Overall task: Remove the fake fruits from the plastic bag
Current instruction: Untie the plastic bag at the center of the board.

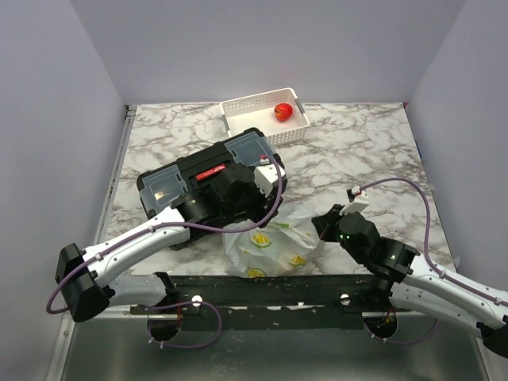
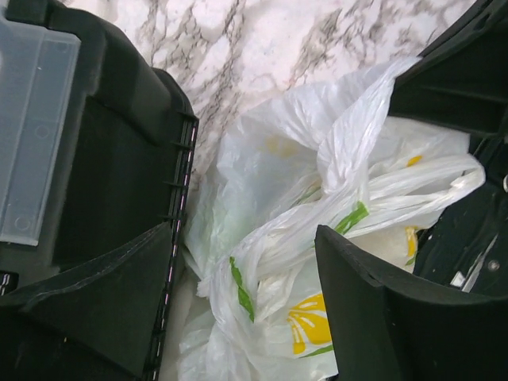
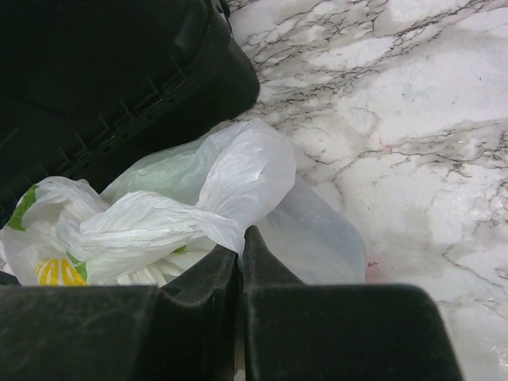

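Observation:
The plastic bag point(image 1: 274, 244) lies crumpled near the table's front edge, white with yellow and green marks; I cannot make out what is inside it. My left gripper point(image 1: 258, 216) hangs over its left part, open. In the left wrist view the left gripper point(image 2: 246, 298) has its jaws wide apart on either side of the bag point(image 2: 302, 238), not pinching it. My right gripper point(image 1: 320, 226) is at the bag's right edge. The right wrist view shows the right gripper point(image 3: 240, 238) shut on a twisted fold of the bag point(image 3: 230, 178). One red fake fruit point(image 1: 282, 112) lies in the white basket point(image 1: 238, 107).
A black toolbox point(image 1: 198, 178) with clear lid compartments stands just left of and behind the bag, touching the left arm's wrist area; it also fills the left side of the left wrist view, toolbox point(image 2: 87, 159). The white basket sits at the back centre. Grey walls enclose the marble table point(image 1: 365, 151).

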